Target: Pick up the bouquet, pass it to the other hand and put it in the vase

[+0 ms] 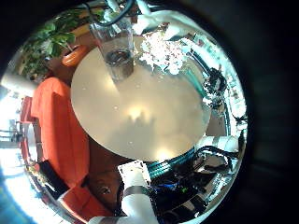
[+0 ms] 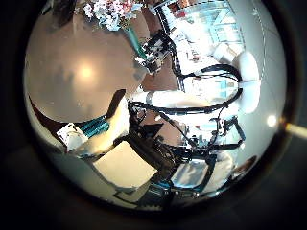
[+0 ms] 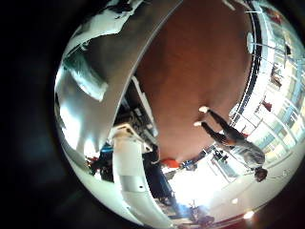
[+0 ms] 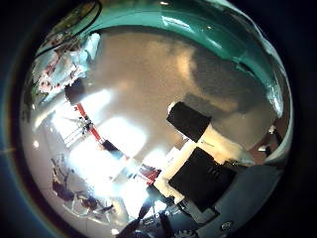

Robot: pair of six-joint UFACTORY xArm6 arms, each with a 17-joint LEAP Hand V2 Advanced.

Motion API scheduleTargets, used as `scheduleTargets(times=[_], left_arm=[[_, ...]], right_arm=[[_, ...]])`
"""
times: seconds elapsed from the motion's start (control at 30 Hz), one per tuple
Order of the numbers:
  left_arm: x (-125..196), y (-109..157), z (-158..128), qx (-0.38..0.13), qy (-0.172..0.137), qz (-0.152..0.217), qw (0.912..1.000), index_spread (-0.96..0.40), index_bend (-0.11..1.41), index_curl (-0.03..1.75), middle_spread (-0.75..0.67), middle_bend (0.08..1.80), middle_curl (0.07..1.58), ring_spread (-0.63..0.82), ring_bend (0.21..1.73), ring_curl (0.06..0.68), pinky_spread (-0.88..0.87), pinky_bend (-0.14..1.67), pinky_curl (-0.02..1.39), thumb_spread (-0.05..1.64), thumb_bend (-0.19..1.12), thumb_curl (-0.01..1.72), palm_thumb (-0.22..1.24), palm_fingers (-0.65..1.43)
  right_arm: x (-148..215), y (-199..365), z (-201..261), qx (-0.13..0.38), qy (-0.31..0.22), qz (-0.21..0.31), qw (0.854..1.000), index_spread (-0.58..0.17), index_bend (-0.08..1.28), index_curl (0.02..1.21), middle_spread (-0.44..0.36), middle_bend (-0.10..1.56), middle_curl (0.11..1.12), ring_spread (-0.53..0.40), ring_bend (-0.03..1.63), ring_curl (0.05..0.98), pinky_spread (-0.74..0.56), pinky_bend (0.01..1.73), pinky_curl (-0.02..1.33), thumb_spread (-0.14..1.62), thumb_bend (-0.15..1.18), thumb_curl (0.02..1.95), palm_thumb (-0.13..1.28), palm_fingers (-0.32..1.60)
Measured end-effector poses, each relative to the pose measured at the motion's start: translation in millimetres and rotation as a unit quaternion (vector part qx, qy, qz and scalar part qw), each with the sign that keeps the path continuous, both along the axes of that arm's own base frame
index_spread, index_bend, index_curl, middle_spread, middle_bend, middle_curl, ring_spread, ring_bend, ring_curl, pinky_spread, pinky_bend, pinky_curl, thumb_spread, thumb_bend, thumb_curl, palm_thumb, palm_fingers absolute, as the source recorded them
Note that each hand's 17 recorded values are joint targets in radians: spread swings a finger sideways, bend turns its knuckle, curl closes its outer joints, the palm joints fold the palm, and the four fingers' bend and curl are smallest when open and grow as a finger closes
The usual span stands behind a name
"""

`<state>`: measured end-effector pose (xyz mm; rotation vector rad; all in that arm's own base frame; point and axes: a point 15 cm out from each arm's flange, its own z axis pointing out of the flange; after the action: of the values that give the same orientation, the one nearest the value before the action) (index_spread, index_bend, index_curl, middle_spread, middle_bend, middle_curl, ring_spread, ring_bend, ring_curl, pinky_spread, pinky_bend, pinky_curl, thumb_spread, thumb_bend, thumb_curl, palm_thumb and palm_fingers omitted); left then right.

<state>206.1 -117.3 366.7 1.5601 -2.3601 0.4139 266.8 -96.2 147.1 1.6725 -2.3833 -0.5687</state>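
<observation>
In the left little finger side palm view a bouquet (image 1: 166,49) of small pale flowers lies on a round table (image 1: 140,117), beside an upright clear vase (image 1: 117,51). My left hand (image 2: 113,144) is high over the table with relaxed fingers and holds nothing. In the left thumb side palm view the bouquet (image 2: 115,11) lies with its stems pointing at my right hand (image 2: 153,50), which is low and close beside them.
A padded sofa (image 1: 58,131) stands beside the table and a potted plant (image 1: 51,37) stands behind the vase. A white arm (image 2: 192,96) reaches over the table's edge. The right little finger side palm view shows the table's edge (image 3: 105,76) and the floor (image 3: 200,57).
</observation>
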Motion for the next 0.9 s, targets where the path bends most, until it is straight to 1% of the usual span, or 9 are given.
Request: scheduleTargets(times=[0.13, 0.27, 0.37, 0.43, 0.5, 0.57, 0.63, 0.8, 0.9], left_arm=[[0.3, 2.0, -0.8, 0.002, 0.000, 0.002, 1.0000, 0.09, 0.18, 0.36, 0.37, 0.20, 0.35, 0.51, 0.47, 0.183, 0.50, 0.19, 0.27, 1.02, -0.03, 0.39, 0.49, 0.20], [0.6, 1.7, -0.3, 0.002, 0.000, 0.003, 1.0000, 0.09, 0.18, 0.36, 0.37, 0.20, 0.35, 0.51, 0.47, 0.183, 0.50, 0.19, 0.27, 1.02, -0.03, 0.39, 0.49, 0.20], [1.5, 2.3, -1.2, 0.002, 0.001, 0.004, 1.0000, 0.09, 0.18, 0.36, 0.37, 0.20, 0.35, 0.51, 0.47, 0.182, 0.50, 0.19, 0.27, 1.02, -0.03, 0.39, 0.49, 0.20], [1.9, 2.3, -1.9, 0.002, 0.002, 0.005, 1.0000, 0.09, 0.18, 0.36, 0.37, 0.20, 0.35, 0.51, 0.47, 0.183, 0.50, 0.19, 0.27, 1.02, -0.03, 0.39, 0.49, 0.20], [2.1, 2.6, -2.8, 0.003, 0.003, 0.005, 1.0000, 0.09, 0.18, 0.36, 0.37, 0.20, 0.35, 0.52, 0.48, 0.183, 0.50, 0.19, 0.27, 1.02, -0.03, 0.39, 0.49, 0.20], [1.3, 2.5, -3.8, 0.003, 0.004, 0.005, 1.0000, 0.09, 0.18, 0.36, 0.37, 0.20, 0.35, 0.52, 0.48, 0.183, 0.50, 0.19, 0.27, 1.02, -0.03, 0.39, 0.49, 0.20], [0.2, 3.6, -5.3, 0.004, 0.006, 0.005, 1.0000, 0.09, 0.18, 0.36, 0.37, 0.20, 0.35, 0.52, 0.48, 0.183, 0.50, 0.18, 0.27, 1.02, -0.03, 0.39, 0.49, 0.19], [-3.5, 3.4, -5.0, 0.004, 0.002, 0.002, 1.0000, 0.09, 0.18, 0.36, 0.37, 0.20, 0.35, 0.52, 0.48, 0.184, 0.50, 0.19, 0.27, 1.02, -0.03, 0.39, 0.49, 0.19], [-0.9, 4.3, -1.2, 0.002, -0.003, 0.009, 1.0000, 0.09, 0.18, 0.36, 0.37, 0.20, 0.35, 0.52, 0.48, 0.184, 0.50, 0.19, 0.27, 1.02, -0.03, 0.39, 0.49, 0.19]], right_arm=[[1.4, 4.0, -4.4, -0.001, 0.005, 0.002, 1.000, -0.306, 0.19, 0.45, -0.172, 0.62, 0.56, -0.261, 1.12, 0.290, -0.11, 0.91, 0.01, 1.07, -0.02, 0.41, 0.57, 0.66], [7.9, 3.3, -4.8, -0.007, -0.005, 0.003, 1.000, -0.394, 0.22, 0.49, -0.233, 0.67, 0.61, -0.283, 1.20, 0.332, -0.34, 1.11, 0.07, 1.06, 0.00, 0.43, 0.65, 1.02], [22.0, -1.0, 0.8, -0.022, -0.035, 0.001, 0.999, -0.449, 0.37, 0.60, -0.262, 0.77, 0.69, -0.275, 1.25, 0.390, -0.36, 1.25, 0.16, 1.05, 0.02, 0.45, 0.75, 1.23], [35.7, -6.4, 8.7, -0.036, -0.068, -0.001, 0.997, -0.467, 0.55, 0.69, -0.264, 0.89, 0.75, -0.258, 1.28, 0.421, -0.32, 1.35, 0.21, 1.04, 0.05, 0.48, 0.85, 1.32], [55.2, -15.1, 20.8, -0.056, -0.117, -0.004, 0.992, -0.462, 0.72, 0.77, -0.255, 0.99, 0.79, -0.246, 1.32, 0.449, -0.29, 1.40, 0.25, 1.02, 0.06, 0.51, 0.90, 1.32], [74.8, -26.6, 40.2, -0.083, -0.185, -0.010, 0.979, -0.445, 0.84, 0.84, -0.241, 1.09, 0.83, -0.235, 1.36, 0.476, -0.26, 1.43, 0.27, 1.03, 0.07, 0.53, 0.96, 1.30], [69.3, -28.9, 50.9, -0.101, -0.226, -0.016, 0.969, -0.421, 0.92, 0.88, -0.223, 1.15, 0.85, -0.223, 1.39, 0.500, -0.24, 1.46, 0.30, 1.02, 0.09, 0.56, 1.02, 1.26], [44.3, -27.9, 98.7, -0.112, -0.253, -0.026, 0.961, -0.369, 1.03, 0.94, -0.187, 1.25, 0.86, -0.200, 1.45, 0.548, -0.21, 1.50, 0.35, 1.00, 0.09, 0.61, 1.08, 1.20], [45.0, -28.2, 141.6, -0.116, -0.273, -0.024, 0.955, -0.342, 1.06, 0.95, -0.172, 1.28, 0.86, -0.191, 1.47, 0.569, -0.20, 1.51, 0.37, 0.98, 0.07, 0.64, 1.09, 1.18]])
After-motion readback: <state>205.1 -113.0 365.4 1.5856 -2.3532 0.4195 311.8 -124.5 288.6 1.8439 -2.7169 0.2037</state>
